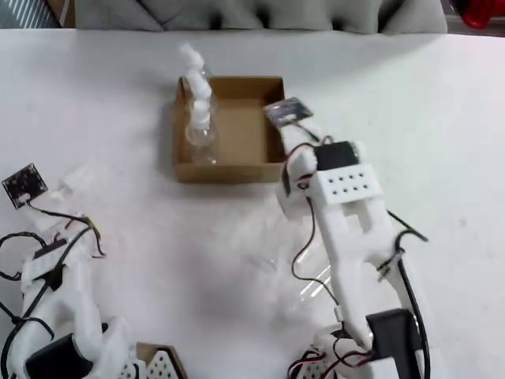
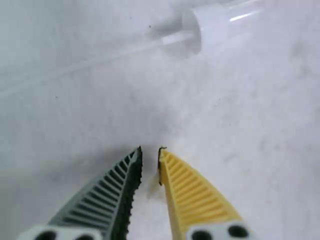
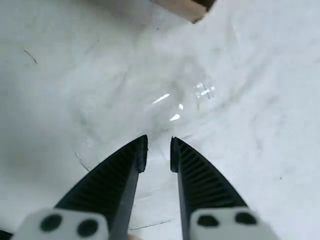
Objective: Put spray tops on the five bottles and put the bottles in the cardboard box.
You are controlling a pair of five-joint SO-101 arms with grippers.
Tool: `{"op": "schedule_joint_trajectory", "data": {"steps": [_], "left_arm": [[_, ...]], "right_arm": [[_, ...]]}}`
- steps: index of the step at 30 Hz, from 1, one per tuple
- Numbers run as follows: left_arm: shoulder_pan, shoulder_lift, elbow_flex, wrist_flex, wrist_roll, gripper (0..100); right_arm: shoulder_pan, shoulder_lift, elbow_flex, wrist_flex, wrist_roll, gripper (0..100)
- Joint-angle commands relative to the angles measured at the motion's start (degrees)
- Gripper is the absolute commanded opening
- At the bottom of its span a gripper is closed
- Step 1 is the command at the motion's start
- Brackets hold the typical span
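Observation:
The cardboard box [image 1: 237,150] stands at the middle back of the table, its corner [image 3: 187,7] also in the right wrist view. Clear bottles with white spray tops [image 1: 197,103] lean inside along its left wall. More clear bottles [image 1: 312,286] lie on the table in front of the box. My right gripper [image 3: 158,150] hangs just above one clear bottle [image 3: 170,107], its black fingers a little open and holding nothing. My left gripper [image 2: 150,156] is a little open and empty near the table. A white spray top [image 2: 195,27] with its long tube lies beyond it, also visible [image 1: 75,180] at the left.
The right arm [image 1: 347,205] stretches from the front edge toward the box's right front corner. The left arm [image 1: 55,284] sits folded at the front left with loose cables. A small cardboard piece [image 1: 150,355] lies at the front edge.

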Motion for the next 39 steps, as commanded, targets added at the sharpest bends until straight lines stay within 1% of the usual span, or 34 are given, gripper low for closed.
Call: {"op": "schedule_joint_trajectory", "data": {"steps": [1,2,5,9,11,16,20,23,26,28,30,33,39], "left_arm": [[-0.4,-0.1,-3.1,-1.2,0.3,7],[-0.4,-0.1,-3.1,-1.2,0.3,7],[-0.4,-0.1,-3.1,-1.2,0.3,7],[-0.4,-0.1,-3.1,-1.2,0.3,7],[-0.4,-0.1,-3.1,-1.2,0.3,7],[-0.3,-0.1,-3.1,-1.2,0.3,7],[-0.3,-0.1,-3.1,-1.2,0.3,7],[-0.3,-0.1,-3.1,-1.2,0.3,7],[-0.3,-0.1,-3.1,-1.2,0.3,7],[-0.3,-0.1,-3.1,-1.2,0.3,7],[-0.3,-0.1,-3.1,-1.2,0.3,7],[-0.3,-0.1,-3.1,-1.2,0.3,7],[-0.3,-0.1,-3.1,-1.2,0.3,7]], "right_arm": [[1.6,-4.3,-2.0,3.4,-4.2,5.7],[1.5,-4.3,-2.0,3.5,-4.5,5.7],[1.5,-4.2,-2.0,3.0,-9.5,7.4],[0.0,-4.1,-2.0,3.3,-14.7,19.8],[-0.7,-4.1,-2.0,2.9,-17.4,21.9],[-0.6,-4.1,-1.9,-2.3,-20.9,19.2],[-0.7,-4.1,-0.7,-6.5,-23.5,14.9],[-1.5,-4.1,1.8,-10.6,-29.2,14.2],[-1.9,-4.1,5.2,-14.9,-36.8,15.3],[-2.0,-4.2,6.2,-15.8,-42.0,16.4],[-1.6,-4.6,6.7,-15.7,-45.4,17.3],[-1.5,-4.3,6.8,-15.6,-46.4,17.6],[-2.0,-4.1,7.6,-16.9,-46.2,17.6]]}}
